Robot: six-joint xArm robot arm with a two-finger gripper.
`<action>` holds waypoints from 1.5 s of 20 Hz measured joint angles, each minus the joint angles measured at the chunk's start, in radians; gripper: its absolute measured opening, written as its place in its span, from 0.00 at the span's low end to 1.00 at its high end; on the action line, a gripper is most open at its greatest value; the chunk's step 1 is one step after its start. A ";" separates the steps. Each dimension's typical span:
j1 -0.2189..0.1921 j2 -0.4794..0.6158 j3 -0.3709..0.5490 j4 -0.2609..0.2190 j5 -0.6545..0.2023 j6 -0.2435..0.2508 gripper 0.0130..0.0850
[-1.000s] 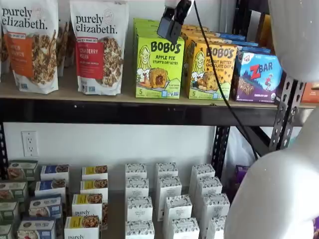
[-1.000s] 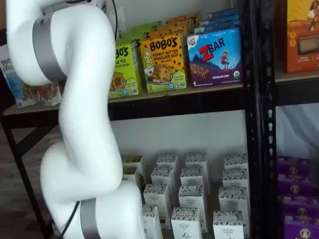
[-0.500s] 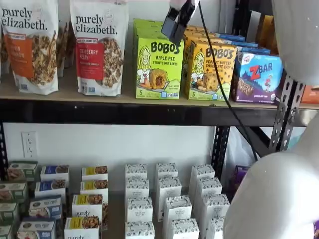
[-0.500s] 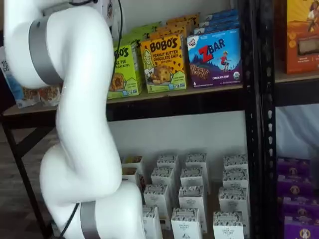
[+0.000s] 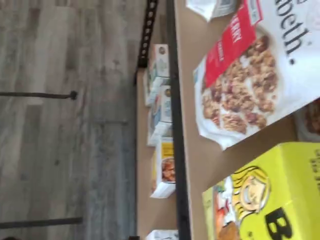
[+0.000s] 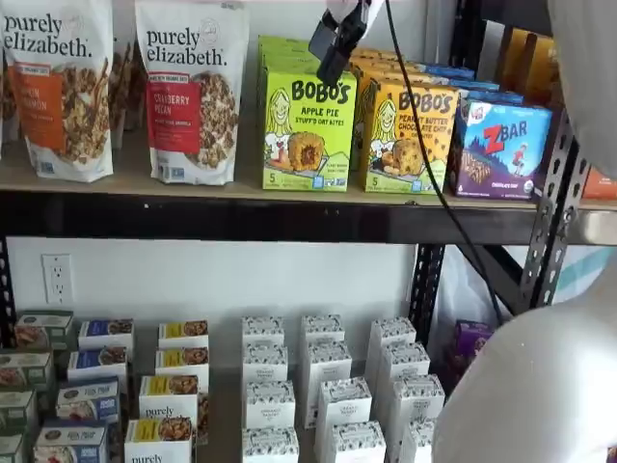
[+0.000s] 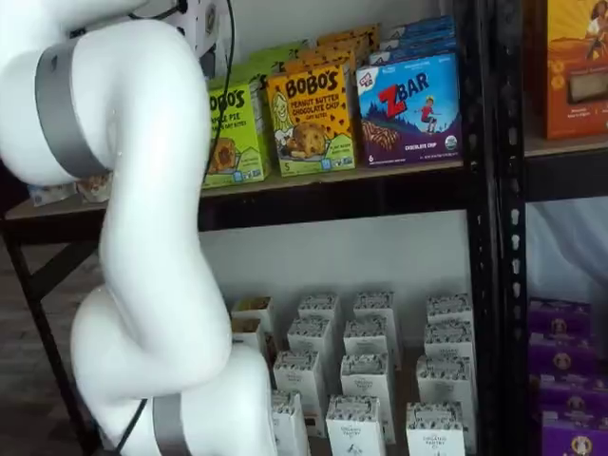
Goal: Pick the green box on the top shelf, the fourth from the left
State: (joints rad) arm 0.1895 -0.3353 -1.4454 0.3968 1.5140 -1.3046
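The green box (image 6: 308, 130) stands upright on the top shelf (image 6: 241, 220), at the front of a row of like cartons. My gripper (image 6: 336, 40) hangs from the top edge of a shelf view, just in front of the box's upper right corner. Its black fingers show side-on and I see no gap or box between them. In a shelf view the box (image 7: 234, 128) is partly hidden behind my white arm (image 7: 142, 190), and the gripper does not show there. The wrist view shows the box's lower front with the cartoon girl (image 5: 270, 200) on the beige shelf board (image 5: 200, 135).
Purely Elizabeth granola bags (image 6: 191, 92) stand to the left of the green box. To its right are a yellow-orange Bobo's carton (image 6: 407, 135) and a ZBar box (image 6: 501, 149). A black cable (image 6: 424, 164) hangs across the front. Small white boxes (image 6: 323, 386) fill the lower level. A black upright (image 7: 489, 228) stands at the right.
The gripper has stayed about where it was in front of the green box's top. The arm's white links have moved sideways in both shelf views. The boxes have not moved.
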 joint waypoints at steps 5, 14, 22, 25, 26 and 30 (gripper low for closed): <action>0.012 0.015 -0.003 -0.013 -0.031 0.006 1.00; 0.017 0.059 -0.028 -0.025 -0.069 0.003 1.00; -0.010 0.112 -0.078 -0.029 -0.039 -0.024 1.00; -0.020 0.128 -0.085 -0.032 -0.038 -0.038 1.00; -0.022 0.132 -0.087 -0.035 -0.038 -0.041 1.00; -0.032 0.151 -0.094 -0.040 -0.041 -0.055 1.00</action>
State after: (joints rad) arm 0.1574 -0.1843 -1.5396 0.3567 1.4728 -1.3598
